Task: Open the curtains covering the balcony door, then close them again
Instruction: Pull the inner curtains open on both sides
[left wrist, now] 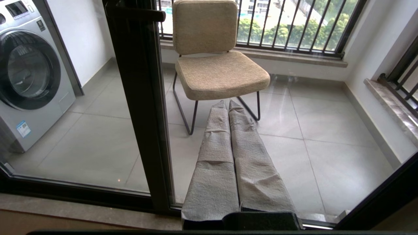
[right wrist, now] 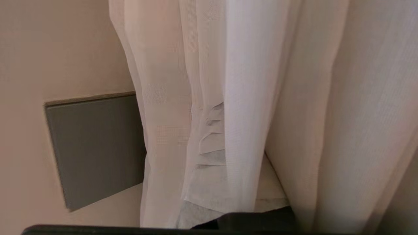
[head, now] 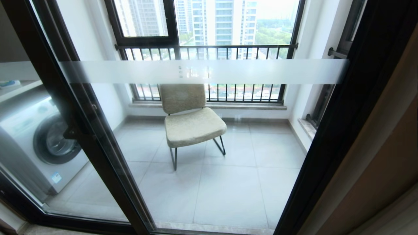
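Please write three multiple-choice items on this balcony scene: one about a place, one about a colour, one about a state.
1. Where does the washing machine stand relative to the chair in the head view?
A. To its left
B. To its right
C. Behind it, under the window

2. What colour is the frame of the balcony door?
A. White
B. Black
C. Bare wood

3. How do the sheer curtains lie around the right gripper?
A. Far from it, out of reach
B. Rolled up on the floor
C. Draped in folds over its fingers

Answers: 1 A, the machine stands left of the door post and the chair is in the middle of the balcony. 2 B, the posts around the glass are black. 3 C, in the right wrist view the white sheer fabric hangs over the wrapped fingers.
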### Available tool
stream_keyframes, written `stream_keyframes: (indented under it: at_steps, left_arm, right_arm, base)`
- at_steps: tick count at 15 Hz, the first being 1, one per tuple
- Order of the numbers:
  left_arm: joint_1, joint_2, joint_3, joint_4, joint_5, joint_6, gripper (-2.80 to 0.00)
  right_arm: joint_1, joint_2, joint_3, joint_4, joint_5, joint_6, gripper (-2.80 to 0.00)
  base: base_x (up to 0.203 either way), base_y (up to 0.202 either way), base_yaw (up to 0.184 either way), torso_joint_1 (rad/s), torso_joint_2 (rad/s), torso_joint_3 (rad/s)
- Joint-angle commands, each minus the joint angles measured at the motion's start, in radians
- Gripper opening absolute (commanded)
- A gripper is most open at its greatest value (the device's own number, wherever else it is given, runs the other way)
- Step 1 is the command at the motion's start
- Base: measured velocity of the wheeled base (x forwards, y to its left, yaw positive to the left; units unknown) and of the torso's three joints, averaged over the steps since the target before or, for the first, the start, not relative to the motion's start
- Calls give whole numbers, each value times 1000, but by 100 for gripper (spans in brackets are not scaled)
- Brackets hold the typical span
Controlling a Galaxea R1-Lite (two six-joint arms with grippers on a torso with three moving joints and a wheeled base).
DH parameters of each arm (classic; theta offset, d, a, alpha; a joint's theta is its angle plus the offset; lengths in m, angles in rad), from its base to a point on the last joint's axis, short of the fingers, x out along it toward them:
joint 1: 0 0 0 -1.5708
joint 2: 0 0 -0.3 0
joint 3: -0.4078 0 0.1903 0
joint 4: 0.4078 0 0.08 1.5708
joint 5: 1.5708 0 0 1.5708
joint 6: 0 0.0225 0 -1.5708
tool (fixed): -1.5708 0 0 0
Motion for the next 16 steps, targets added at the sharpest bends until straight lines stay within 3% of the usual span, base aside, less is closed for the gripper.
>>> stream_keyframes:
  at_steps: [1, 7, 16]
  left_arm:
    - [0, 0, 0, -1, 1, -1, -280]
    - [0, 0, 0, -1, 1, -1, -280]
    - [0, 0, 0, -1, 1, -1, -280]
  right_arm:
    - [13, -12, 5, 0, 40, -3, -280]
    - [126, -85, 17, -1, 231, -8, -280]
    - [210, -119, 64, -2, 237, -5, -280]
  base:
    - [0, 0, 0, 0, 0, 0]
    - [0, 0, 0, 0, 0, 0]
    - [0, 0, 0, 0, 0, 0]
